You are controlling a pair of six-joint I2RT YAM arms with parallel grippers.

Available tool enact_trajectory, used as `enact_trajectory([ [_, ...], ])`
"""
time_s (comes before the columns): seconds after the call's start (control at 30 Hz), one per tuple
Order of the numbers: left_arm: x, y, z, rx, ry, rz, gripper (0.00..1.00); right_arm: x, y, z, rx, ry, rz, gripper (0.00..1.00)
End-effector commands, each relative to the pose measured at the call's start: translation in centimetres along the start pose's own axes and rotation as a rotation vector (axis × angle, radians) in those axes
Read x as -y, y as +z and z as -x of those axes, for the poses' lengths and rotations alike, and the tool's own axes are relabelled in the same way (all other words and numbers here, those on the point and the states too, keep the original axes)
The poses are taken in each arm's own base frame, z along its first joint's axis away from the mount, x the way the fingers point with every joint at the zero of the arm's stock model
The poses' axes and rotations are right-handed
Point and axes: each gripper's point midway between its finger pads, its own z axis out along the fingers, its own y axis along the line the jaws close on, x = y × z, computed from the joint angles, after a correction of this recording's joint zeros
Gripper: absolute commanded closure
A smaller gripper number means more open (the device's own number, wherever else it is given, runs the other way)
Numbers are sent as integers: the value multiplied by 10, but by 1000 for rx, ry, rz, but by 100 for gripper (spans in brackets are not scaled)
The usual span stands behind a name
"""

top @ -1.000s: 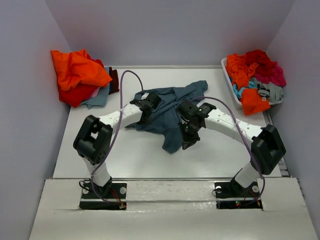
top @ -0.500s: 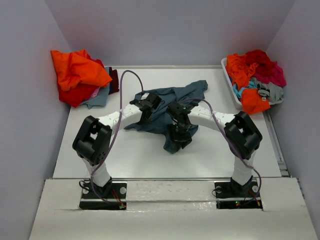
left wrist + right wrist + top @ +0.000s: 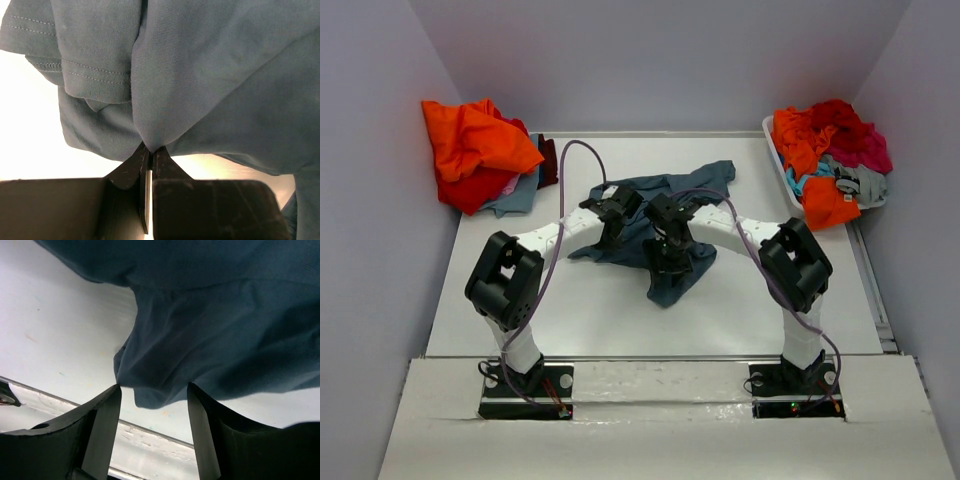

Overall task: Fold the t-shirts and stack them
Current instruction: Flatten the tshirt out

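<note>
Sprawling across the middle of the white table (image 3: 570, 310), a dark slate-blue t-shirt (image 3: 705, 180) lies crumpled and unfolded, with both arms bent over it. At the far left corner a heap of shirts (image 3: 470, 150), orange on top of red and pale blue-grey, sits loose rather than squared; whether any of it is folded cannot be told. At the far right, a white bin (image 3: 778, 165) holds a tangle of shirts (image 3: 835, 150) in orange, red, magenta, teal and grey. The left gripper (image 3: 151, 150) has its jaws pinched tight on a fold of the slate-blue cloth. The right gripper (image 3: 154, 386) has its jaws spread wide, the shirt's edge lying just below and between their tips and nothing held. The work appears to be at an early stage: this shirt is not yet flattened, and the bin's contents are all left to do.
</note>
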Motion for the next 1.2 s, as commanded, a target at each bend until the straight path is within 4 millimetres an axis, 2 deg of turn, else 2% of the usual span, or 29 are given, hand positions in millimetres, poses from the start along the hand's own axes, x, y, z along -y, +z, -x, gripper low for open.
enact_trajectory([
  [0.0, 1, -12, 19, 41, -13, -7, 94, -2, 19, -4, -35, -19, 20, 40],
  [0.1, 1, -11, 19, 38, -4, -2, 94, 5, 29, -11, -65, -21, 7, 41],
  [0.23, 1, -11, 18, 31, 3, -4, 94, 9, 36, -20, -94, -18, 7, 50],
  [0.43, 2, -10, 15, 16, 22, -8, 94, 21, 34, -36, -106, -2, -20, 72],
  [0.47, 2, -10, 14, 12, 27, -11, 94, 22, 30, -37, -99, -2, -18, 78],
  [0.57, 3, -11, 11, -2, 38, -20, 94, 28, 23, -48, -101, 8, -30, 86],
  [0.77, 6, -21, -1, -31, 53, -42, 94, 35, 0, -68, -95, 27, -35, 88],
  [1.07, 11, -35, -51, -117, 97, -71, 94, 50, -37, -101, -81, 90, -71, 89],
  [1.17, 18, -41, -61, -132, 125, -107, 94, 54, -50, -111, -60, 109, -77, 89],
])
